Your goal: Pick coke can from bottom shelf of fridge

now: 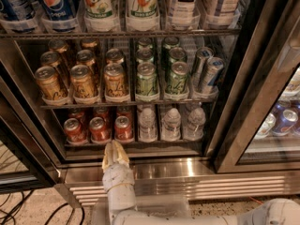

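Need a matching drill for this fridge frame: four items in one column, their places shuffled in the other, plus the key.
Items
1. small red aluminium cans
2. clear plastic water bottles
3. taller gold-orange aluminium cans
4. white robot pincer

Places
A. left half of the middle wire shelf
B. at the brushed steel sill, just below the red cans
C. left half of the dark bottom shelf
D. right half of the bottom shelf

Pairs: 1-C, 2-D, 3-A, 4-B.
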You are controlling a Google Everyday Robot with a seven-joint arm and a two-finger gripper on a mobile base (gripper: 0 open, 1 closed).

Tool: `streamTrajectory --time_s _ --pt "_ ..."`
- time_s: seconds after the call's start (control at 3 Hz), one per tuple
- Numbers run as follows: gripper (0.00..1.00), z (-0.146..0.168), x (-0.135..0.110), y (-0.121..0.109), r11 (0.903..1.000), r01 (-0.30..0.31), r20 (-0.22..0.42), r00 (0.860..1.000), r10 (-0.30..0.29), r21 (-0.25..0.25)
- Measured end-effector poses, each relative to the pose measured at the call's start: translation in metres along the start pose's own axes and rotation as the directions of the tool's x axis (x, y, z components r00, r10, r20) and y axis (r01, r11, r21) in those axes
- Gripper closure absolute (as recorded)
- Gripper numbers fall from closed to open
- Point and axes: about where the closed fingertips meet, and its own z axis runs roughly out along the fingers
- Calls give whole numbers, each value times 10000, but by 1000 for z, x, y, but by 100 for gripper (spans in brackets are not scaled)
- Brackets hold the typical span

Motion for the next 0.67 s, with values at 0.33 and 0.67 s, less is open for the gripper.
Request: streamTrajectory --time_s 0.33,0.67 --pt "39 7 8 -14 9944 -133 -29 9999 137 1048" --pt "24 12 17 -22 9831 -369 -136 9991 400 1793"
